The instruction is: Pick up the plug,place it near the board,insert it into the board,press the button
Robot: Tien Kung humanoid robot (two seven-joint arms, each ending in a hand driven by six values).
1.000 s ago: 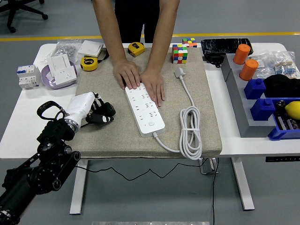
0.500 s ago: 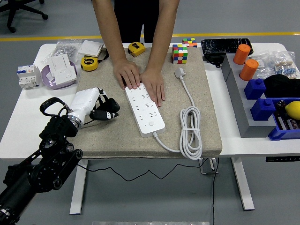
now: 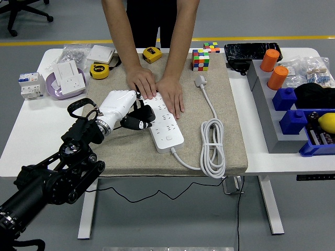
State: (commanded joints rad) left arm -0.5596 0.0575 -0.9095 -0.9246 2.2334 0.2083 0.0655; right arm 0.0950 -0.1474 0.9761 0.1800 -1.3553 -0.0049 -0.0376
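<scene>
Plug (image 3: 200, 81) on beige mat (image 3: 120, 146)

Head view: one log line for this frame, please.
left hand: shut on black plug, at left edge of power strip | person's hands: pressing strip's far end | right arm: out of view | plug: not inserted
</scene>
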